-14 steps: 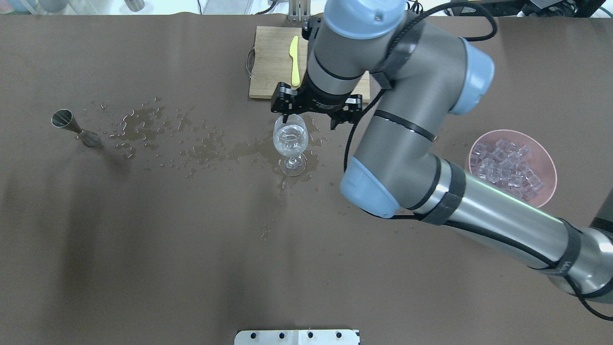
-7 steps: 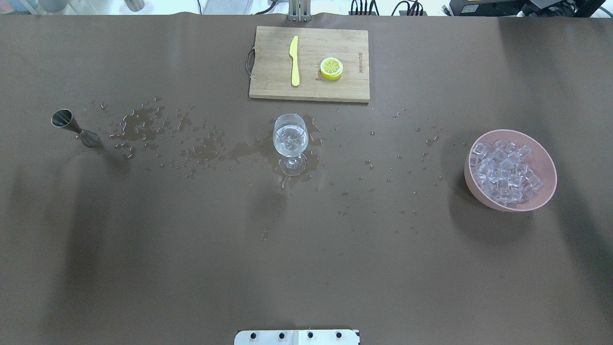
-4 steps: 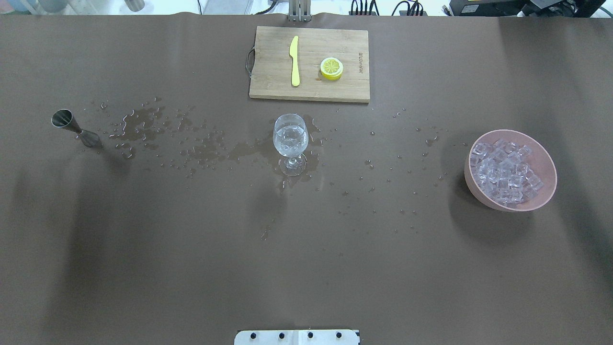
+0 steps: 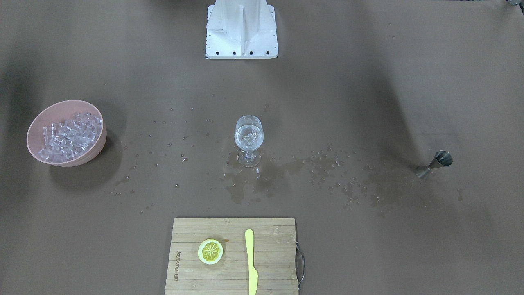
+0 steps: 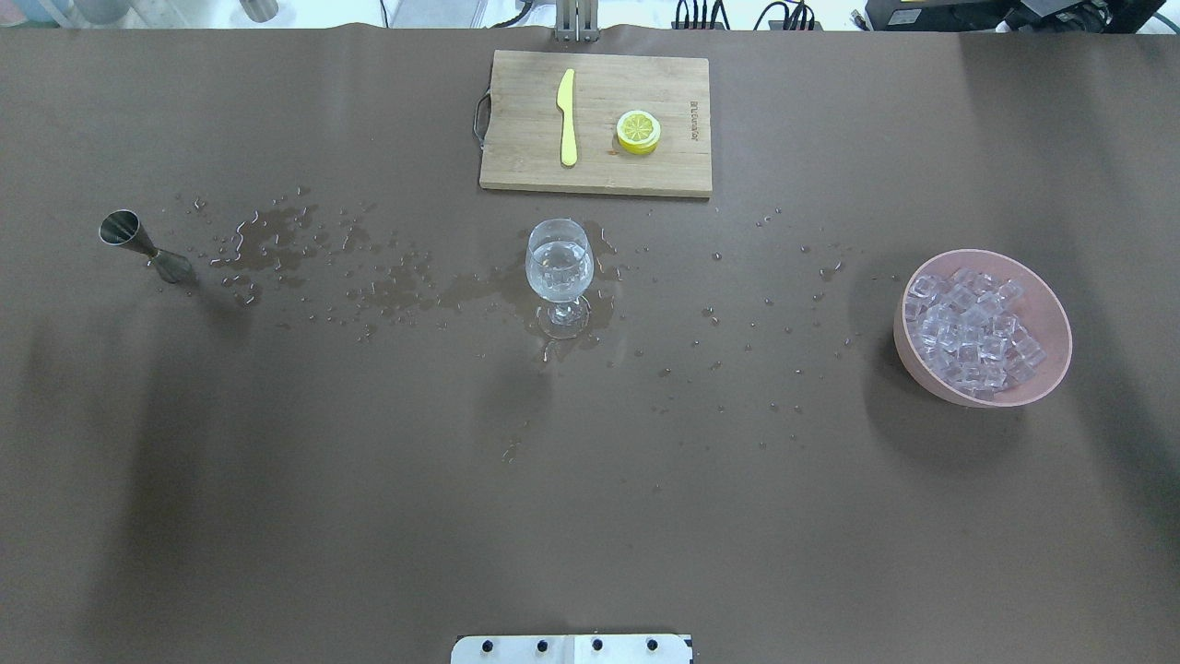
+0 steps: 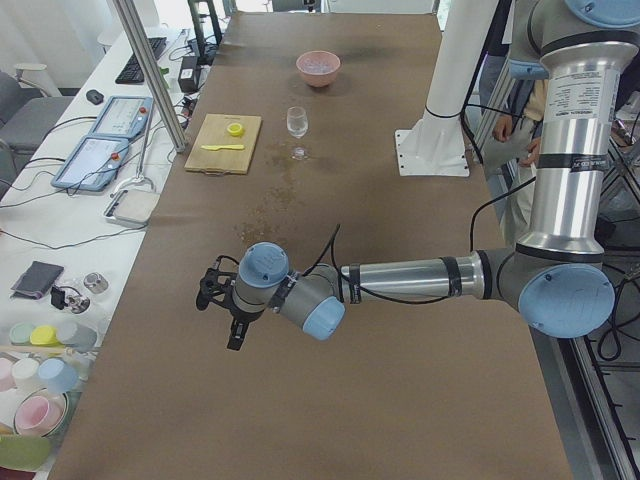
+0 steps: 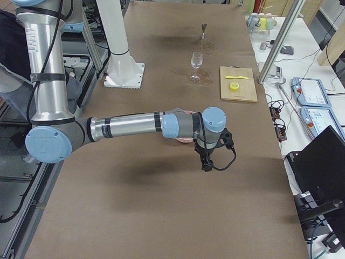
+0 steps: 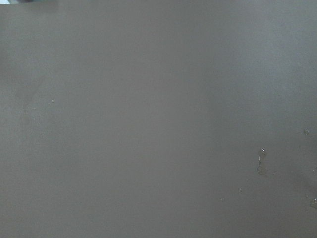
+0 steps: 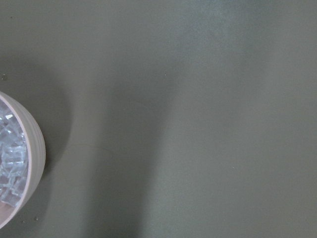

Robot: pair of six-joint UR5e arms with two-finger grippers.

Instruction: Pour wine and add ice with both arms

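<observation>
The wine glass (image 5: 558, 267) stands upright mid-table in a wet patch and holds clear wine with a few ice cubes; it also shows in the front view (image 4: 248, 137). More ice (image 5: 973, 332) fills the pink bowl (image 5: 913, 364) at the right. A steel jigger (image 5: 143, 244) stands at the far left. Neither gripper is near the glass. The left gripper (image 6: 228, 320) hangs over bare table at the left end. The right gripper (image 7: 207, 162) hangs just beside the bowl (image 9: 37, 148). Both are open.
A wooden cutting board (image 5: 516, 138) with a yellow knife (image 5: 566, 115) and a lemon slice (image 5: 638, 131) lies behind the glass. Water drops and puddles (image 5: 277, 249) spread across the brown table cover. The white pedestal (image 4: 241, 28) stands at the robot's side.
Two seconds ago the right arm reached over the wine glass with its gripper at the rim. It has pulled back out of the overhead view. The glass, bowl and jigger have not moved.
</observation>
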